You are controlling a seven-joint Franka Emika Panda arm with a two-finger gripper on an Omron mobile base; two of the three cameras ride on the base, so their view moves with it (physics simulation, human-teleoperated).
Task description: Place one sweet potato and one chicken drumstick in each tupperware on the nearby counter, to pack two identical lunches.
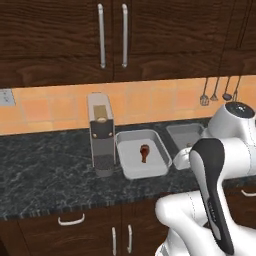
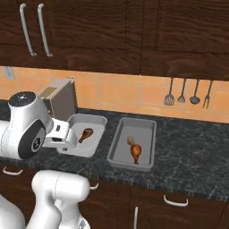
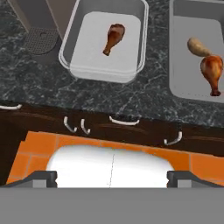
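Two pale grey tupperware trays sit side by side on the black marbled counter (image 1: 45,165). The left tupperware (image 3: 70,50) (image 1: 161,150) (image 2: 97,121) holds one chicken drumstick (image 3: 113,38) (image 1: 144,152) (image 2: 86,134). In the right tupperware (image 3: 172,57) (image 2: 152,147) lie a sweet potato (image 3: 197,46) (image 2: 130,140) and a second drumstick (image 3: 211,72) (image 2: 136,153). My gripper (image 3: 112,178) hovers above the counter's front edge, nearer the left tray, open, with nothing between its fingertips (image 3: 41,177). My arm hides part of the right tray in the left base view.
A tall grey coffee machine (image 1: 101,132) (image 2: 60,100) stands just left of the left tray. Kitchen utensils (image 2: 188,96) hang on the orange tiled wall at the back right. Dark cabinets with silver handles (image 3: 122,121) run below the counter.
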